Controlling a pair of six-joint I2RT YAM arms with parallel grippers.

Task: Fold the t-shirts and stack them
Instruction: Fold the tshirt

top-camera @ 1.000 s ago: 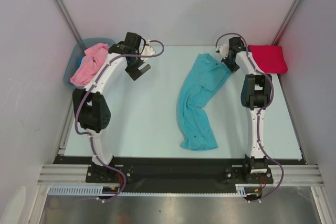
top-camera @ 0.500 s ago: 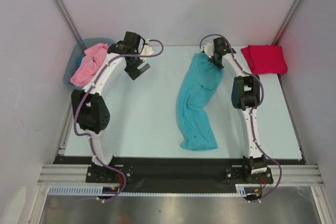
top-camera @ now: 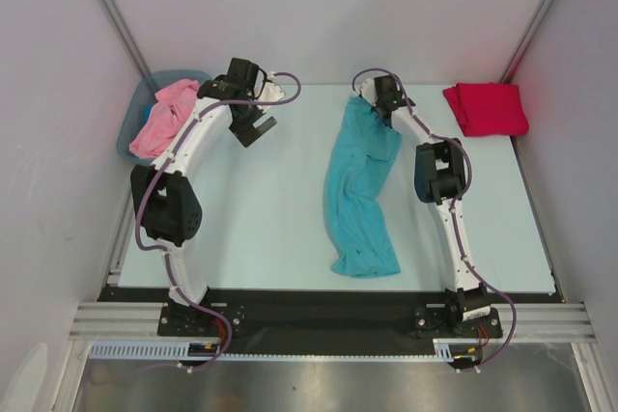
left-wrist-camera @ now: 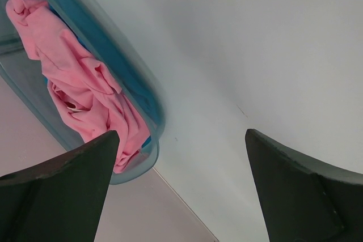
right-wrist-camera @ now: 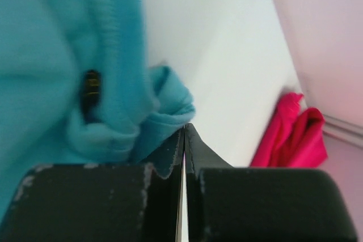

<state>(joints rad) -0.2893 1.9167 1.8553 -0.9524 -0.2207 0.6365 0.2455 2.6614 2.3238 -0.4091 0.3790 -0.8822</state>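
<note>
A teal t-shirt (top-camera: 359,190) lies in a long crumpled strip down the middle of the table. My right gripper (top-camera: 372,98) is at its far end, shut on a bunched edge of the teal cloth (right-wrist-camera: 57,55), which is pinched at the jaw tips (right-wrist-camera: 184,126). A crimson t-shirt (top-camera: 486,108) lies folded at the far right corner and also shows in the right wrist view (right-wrist-camera: 295,134). A pink t-shirt (top-camera: 162,115) is heaped in the bin; the left wrist view sees it too (left-wrist-camera: 74,77). My left gripper (top-camera: 256,127) hangs open beside the bin, holding nothing (left-wrist-camera: 181,133).
The grey-blue plastic bin (top-camera: 183,74) stands at the far left corner, its rim in the left wrist view (left-wrist-camera: 142,89). Pale walls close in the table at the back and both sides. Both arm bases sit on the black rail at the near edge.
My right gripper has moved left along the far edge, away from the crimson t-shirt, pulling the teal t-shirt's far end with it. The left arm has stayed still.
</note>
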